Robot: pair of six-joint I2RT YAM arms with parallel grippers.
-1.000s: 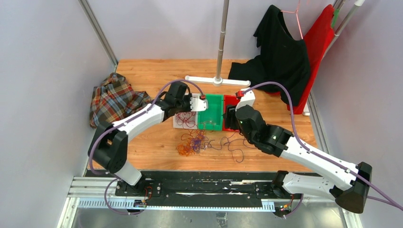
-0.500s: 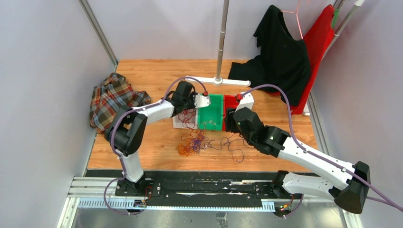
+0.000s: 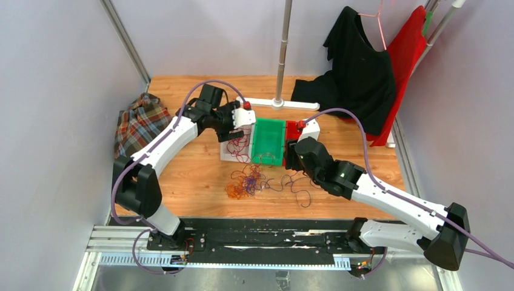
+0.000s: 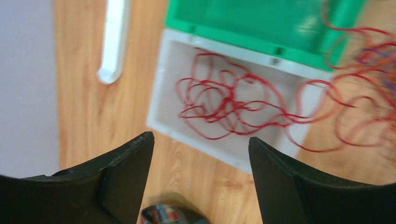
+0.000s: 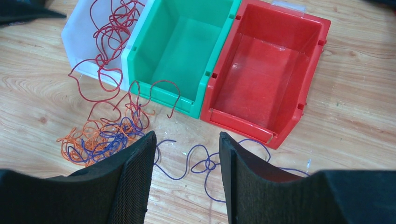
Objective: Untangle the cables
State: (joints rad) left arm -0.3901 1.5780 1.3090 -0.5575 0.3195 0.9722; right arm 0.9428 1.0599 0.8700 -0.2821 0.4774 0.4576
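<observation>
Right gripper (image 5: 187,135) first: jaws apart, nothing between them, hanging over the table just on the near side of the bins. Right under it, a touch toward the wrist, a loose purple strand (image 5: 205,163) wiggles along the wood. Its overall run is side to side, roughly the same line the jaws close along, so I'd guess a loop that crosses the gap is the spot to pinch, or the wrist needs a turn. Follow the strand to the gripper's left and you hit the cables (image 5: 100,137), the orange and purple clump, with red loops climbing out of it toward the white bin. The green bin (image 5: 187,51) sits ahead of the fingers and the red bin (image 5: 261,70) ahead and to the right, both bare inside, though a red loop hooks over the green bin's near edge.

Left gripper (image 4: 201,140): also spread wide and holding nothing. Straight ahead and below it is the white bin (image 4: 159,84) with a red wire (image 4: 224,105) coiled inside. That wire spills over the wall to the gripper's right, back toward the clump at the frame edge.

From the overhead view the right gripper sits nearer the clump (image 3: 245,182), so the purple strand looks like its job.
</observation>
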